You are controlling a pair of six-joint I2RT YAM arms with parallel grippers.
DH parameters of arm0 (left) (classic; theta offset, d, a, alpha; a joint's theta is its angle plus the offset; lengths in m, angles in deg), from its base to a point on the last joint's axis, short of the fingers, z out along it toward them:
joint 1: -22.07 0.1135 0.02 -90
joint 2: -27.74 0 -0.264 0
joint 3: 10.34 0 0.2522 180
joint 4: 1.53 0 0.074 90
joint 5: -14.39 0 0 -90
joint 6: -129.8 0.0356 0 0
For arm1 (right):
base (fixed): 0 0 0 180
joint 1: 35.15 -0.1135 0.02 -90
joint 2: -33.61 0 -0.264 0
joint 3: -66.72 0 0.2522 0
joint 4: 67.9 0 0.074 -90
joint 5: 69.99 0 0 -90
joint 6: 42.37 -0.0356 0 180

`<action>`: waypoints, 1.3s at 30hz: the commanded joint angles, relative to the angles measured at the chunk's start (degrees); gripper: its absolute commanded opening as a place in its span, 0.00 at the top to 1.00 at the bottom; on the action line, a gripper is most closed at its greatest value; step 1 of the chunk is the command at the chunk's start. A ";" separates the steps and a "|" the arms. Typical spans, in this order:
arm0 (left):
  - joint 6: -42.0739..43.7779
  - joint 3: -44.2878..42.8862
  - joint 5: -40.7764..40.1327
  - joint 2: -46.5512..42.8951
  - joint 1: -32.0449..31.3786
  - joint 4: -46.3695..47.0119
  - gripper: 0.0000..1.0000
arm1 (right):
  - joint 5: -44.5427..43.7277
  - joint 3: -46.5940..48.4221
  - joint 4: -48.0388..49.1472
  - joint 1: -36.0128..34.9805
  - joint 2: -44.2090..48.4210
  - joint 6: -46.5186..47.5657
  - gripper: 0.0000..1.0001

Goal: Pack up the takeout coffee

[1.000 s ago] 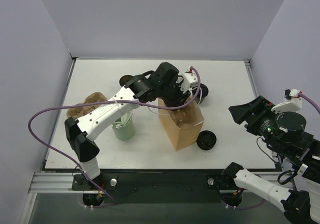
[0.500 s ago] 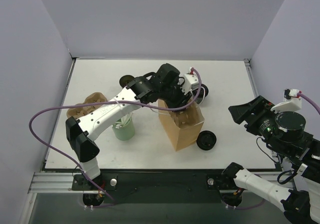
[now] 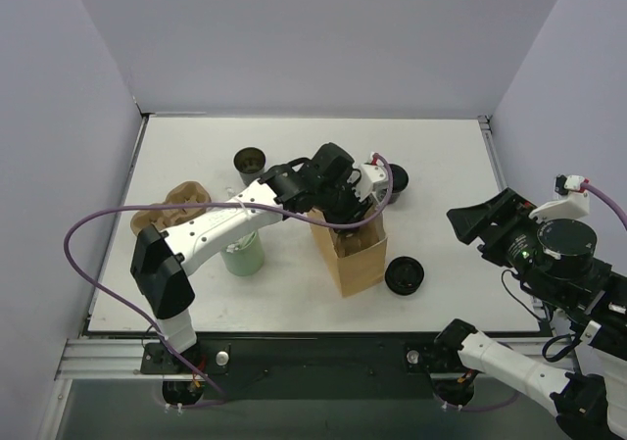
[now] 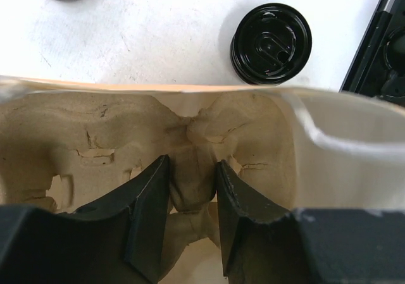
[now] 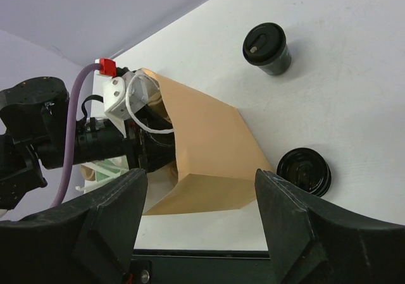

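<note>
The takeout coffee (image 3: pixel 395 177), a small black cup with a black top (image 5: pixel 267 48), stands on the table behind the brown paper bag (image 3: pixel 359 264), partly hidden by my left wrist. My left gripper (image 4: pixel 192 170) reaches down into the bag (image 5: pixel 209 145) and is shut on the middle ridge of a pulp cup carrier (image 4: pixel 76 132) that sits inside it. Off to the right, my right gripper (image 5: pixel 201 192) hangs open above the table's edge (image 3: pixel 482 220), holding nothing and well away from the cup.
A flat black lid (image 3: pixel 404 275) lies right of the bag. A green cup (image 3: pixel 242 255) and a second pulp carrier (image 3: pixel 174 205) are at the left. Another black cup with a brownish inside (image 3: pixel 250 160) stands at the back.
My left gripper has sunk deeper into the bag with the carrier, and the bag's mouth has drawn narrower. The brown-inside cup has come clear of the arm. The right arm has stayed still.
</note>
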 commanded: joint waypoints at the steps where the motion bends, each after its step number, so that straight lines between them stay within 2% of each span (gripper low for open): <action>1: -0.47 1.73 1.10 -2.02 0.02 3.67 0.58 | -1.23 -0.74 -0.28 0.32 1.32 0.15 0.30; 13: -1.00 0.33 0.31 -4.40 -0.16 4.55 0.57 | -1.23 -2.15 -0.19 0.23 1.94 -0.38 0.30; 17: -1.26 3.05 0.49 -4.31 -0.16 5.43 0.54 | -1.23 -2.32 -0.11 0.32 1.94 -0.82 0.30; 26: -1.79 9.12 -0.30 -4.40 -0.16 10.88 0.54 | -1.05 -4.17 0.07 0.32 2.99 -1.88 0.30; 33: -2.05 11.49 -2.59 -4.14 -0.16 12.55 0.48 | -1.67 -3.82 0.16 0.32 3.08 -1.35 0.30; 36: -2.05 11.05 -3.64 -3.43 -0.25 12.29 0.42 | -1.93 -4.17 0.16 0.32 3.34 -0.82 0.29; 39: -2.66 10.18 -3.91 -3.78 -0.33 12.11 0.31 | -2.37 -4.52 0.16 0.32 3.78 -0.73 0.28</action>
